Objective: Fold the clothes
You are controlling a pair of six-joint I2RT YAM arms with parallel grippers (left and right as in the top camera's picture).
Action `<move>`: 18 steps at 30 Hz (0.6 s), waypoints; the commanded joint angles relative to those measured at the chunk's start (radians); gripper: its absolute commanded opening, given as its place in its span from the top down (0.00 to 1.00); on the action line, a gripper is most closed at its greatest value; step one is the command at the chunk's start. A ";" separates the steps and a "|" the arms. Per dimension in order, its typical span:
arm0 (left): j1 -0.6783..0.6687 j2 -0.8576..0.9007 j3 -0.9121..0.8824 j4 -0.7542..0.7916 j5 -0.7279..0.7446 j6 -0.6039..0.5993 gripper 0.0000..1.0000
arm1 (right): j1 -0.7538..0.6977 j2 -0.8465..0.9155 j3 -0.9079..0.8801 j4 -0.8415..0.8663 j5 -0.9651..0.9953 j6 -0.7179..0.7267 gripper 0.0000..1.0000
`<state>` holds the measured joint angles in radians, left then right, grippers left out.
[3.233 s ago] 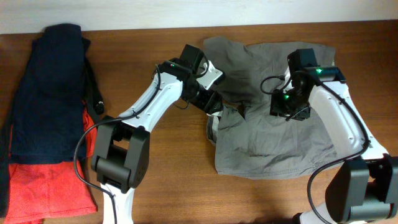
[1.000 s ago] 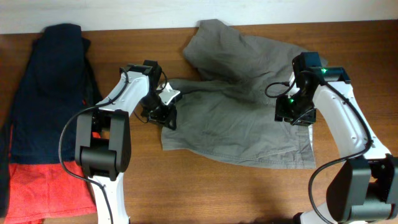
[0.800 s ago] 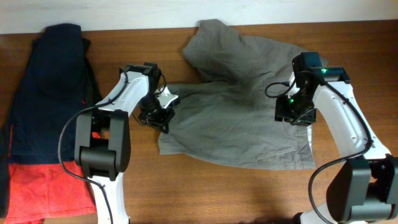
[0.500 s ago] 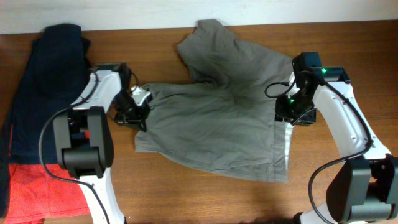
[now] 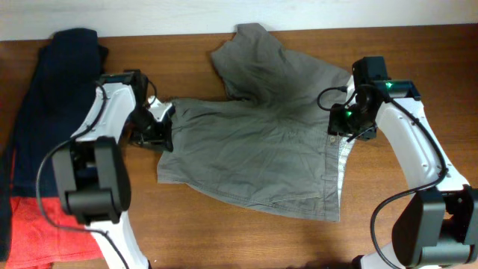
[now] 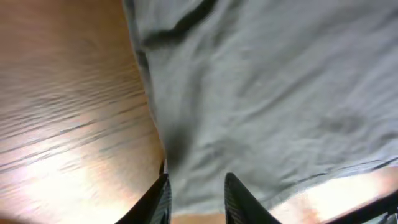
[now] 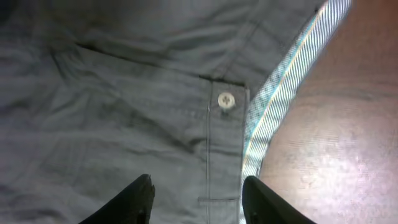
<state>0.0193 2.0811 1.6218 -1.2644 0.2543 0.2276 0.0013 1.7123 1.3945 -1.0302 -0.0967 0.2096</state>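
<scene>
I see the wooden table point(image 5: 224, 239) with the grey-khaki shorts point(image 5: 254, 149) spread over its centre. One leg runs up toward 12 o'clock and the waistband sits at 3 o'clock. At 9 o'clock lies a navy garment point(image 5: 63, 112), with an orange-red garment point(image 5: 37, 232) below it at 8 o'clock.

My left gripper point(image 5: 155, 133) sits at the shorts' 9 o'clock edge. On its wrist view the jaws stand narrow but are opening, so I read that as letting go of the hem. My right gripper point(image 5: 342, 123) hovers over the waistband with its jaws spread, beside the button point(image 7: 226, 99) and the striped waistband lining point(image 7: 280, 93).

The cotton looks light, limp and prone to creasing. I'd take it by the stiffer stitched edges, waistband and hem.
</scene>
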 commanded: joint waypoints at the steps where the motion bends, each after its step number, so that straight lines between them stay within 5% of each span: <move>1: 0.002 -0.179 0.018 0.042 0.032 0.001 0.58 | -0.008 0.004 -0.004 0.085 -0.066 0.003 0.49; 4: 0.002 -0.272 0.018 0.100 0.046 -0.014 0.52 | 0.009 0.045 -0.004 0.255 -0.181 -0.015 0.56; 9: 0.002 -0.349 0.018 0.179 0.046 -0.027 0.51 | 0.098 0.176 -0.004 0.507 -0.196 0.020 0.96; 18: 0.003 -0.354 0.018 0.210 0.036 -0.036 0.51 | 0.260 0.443 -0.002 0.826 -0.178 0.131 0.96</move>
<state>0.0193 1.7351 1.6337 -1.0603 0.2848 0.2035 0.2337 2.1063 1.3891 -0.2287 -0.2787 0.2893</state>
